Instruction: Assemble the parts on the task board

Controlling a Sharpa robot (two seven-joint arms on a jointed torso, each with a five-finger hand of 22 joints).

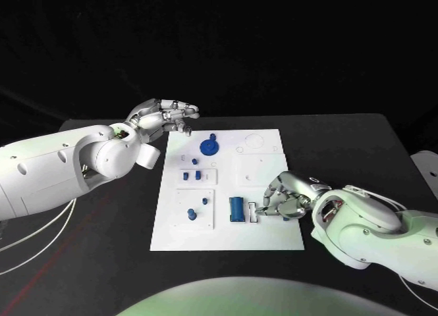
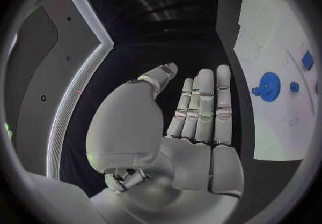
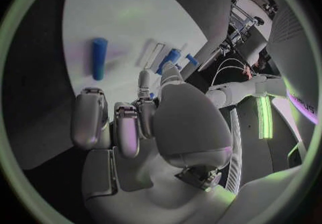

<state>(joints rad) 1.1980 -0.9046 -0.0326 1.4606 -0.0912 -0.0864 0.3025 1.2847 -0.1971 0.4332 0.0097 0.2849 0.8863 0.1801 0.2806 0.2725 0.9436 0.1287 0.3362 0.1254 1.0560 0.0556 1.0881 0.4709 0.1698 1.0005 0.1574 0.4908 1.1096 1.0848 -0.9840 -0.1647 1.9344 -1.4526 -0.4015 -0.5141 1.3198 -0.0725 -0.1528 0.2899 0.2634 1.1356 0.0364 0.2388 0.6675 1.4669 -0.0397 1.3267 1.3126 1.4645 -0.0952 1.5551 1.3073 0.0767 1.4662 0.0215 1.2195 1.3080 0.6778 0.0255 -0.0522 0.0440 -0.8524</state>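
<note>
Over the task board (image 1: 228,191), right hand (image 1: 280,197) curled, empty

Head camera: high, looks down on the tabletop (image 1: 352,131), whole task board (image 1: 228,230) in frame. Left wrist camera: close behind left robot hand (image 2: 195,117), board at the side. Right wrist camera: close behind right robot hand (image 3: 134,122), facing the board (image 3: 134,25). All three views share the board.

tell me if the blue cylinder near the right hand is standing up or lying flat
Lying flat. The blue cylinder shows its full length along the task board, beside the right hand, which does not hold it.
</note>
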